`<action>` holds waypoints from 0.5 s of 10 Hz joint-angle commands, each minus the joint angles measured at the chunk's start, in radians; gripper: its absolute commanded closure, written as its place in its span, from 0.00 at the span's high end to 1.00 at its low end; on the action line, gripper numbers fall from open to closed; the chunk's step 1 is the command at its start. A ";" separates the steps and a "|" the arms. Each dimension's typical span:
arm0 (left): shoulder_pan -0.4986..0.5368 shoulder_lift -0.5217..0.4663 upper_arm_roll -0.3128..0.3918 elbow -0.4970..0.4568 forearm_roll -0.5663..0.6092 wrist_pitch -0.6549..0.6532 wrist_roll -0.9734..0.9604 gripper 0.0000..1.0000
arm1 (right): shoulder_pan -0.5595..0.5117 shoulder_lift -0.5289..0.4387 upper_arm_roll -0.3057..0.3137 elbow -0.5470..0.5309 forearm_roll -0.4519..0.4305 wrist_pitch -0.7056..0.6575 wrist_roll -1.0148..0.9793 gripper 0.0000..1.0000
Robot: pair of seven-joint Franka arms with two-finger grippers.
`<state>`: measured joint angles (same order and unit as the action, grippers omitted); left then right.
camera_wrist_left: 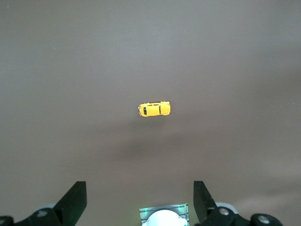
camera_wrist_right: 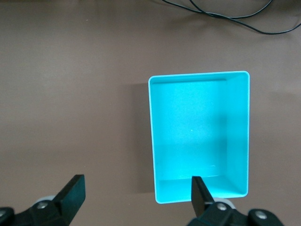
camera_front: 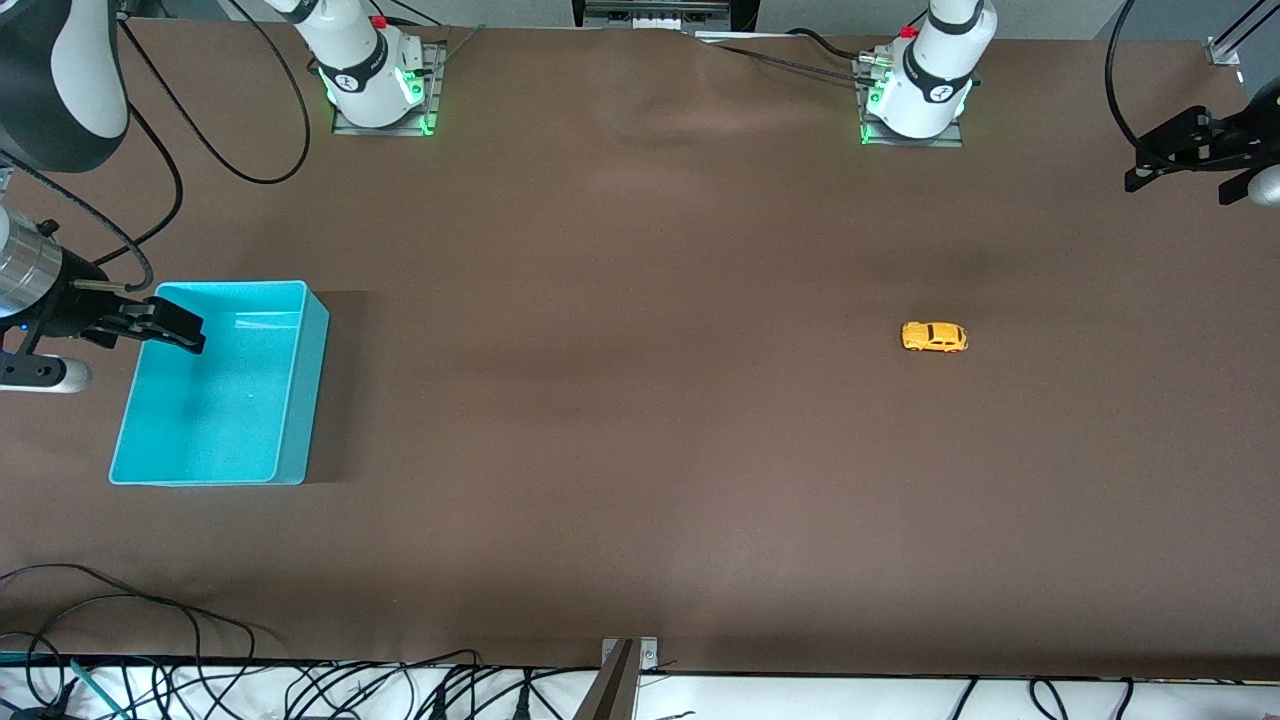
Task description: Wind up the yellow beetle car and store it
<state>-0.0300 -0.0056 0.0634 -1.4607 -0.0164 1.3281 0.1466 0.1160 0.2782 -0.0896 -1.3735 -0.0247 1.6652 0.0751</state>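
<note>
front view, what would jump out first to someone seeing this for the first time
The tiny yellow beetle car stands alone on the brown table toward the left arm's end. The turquoise bin sits toward the right arm's end, nothing in it, and the right claw hangs open over its rim. The left claw waits open in the air at the table's edge, away from the car.

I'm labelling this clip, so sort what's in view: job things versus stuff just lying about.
For the job:
- yellow toy car, on the table toward the left arm's end
- turquoise bin, toward the right arm's end
- left gripper, fingers open
- right gripper, fingers open, over the bin

Lying about:
- cables along the table's near edge
</note>
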 commanded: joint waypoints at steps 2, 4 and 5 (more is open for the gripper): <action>0.004 0.016 0.001 0.037 -0.017 -0.024 -0.009 1.00 | 0.005 -0.020 -0.005 -0.027 0.019 0.011 0.000 1.00; 0.004 0.016 0.003 0.037 -0.017 -0.024 -0.009 1.00 | 0.005 -0.020 -0.005 -0.029 0.019 0.011 0.002 1.00; 0.004 0.016 0.003 0.037 -0.017 -0.024 -0.009 1.00 | 0.005 -0.020 -0.005 -0.029 0.019 0.010 0.006 1.00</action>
<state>-0.0300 -0.0056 0.0635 -1.4607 -0.0164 1.3281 0.1466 0.1162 0.2782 -0.0896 -1.3747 -0.0245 1.6652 0.0751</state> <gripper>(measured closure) 0.000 0.000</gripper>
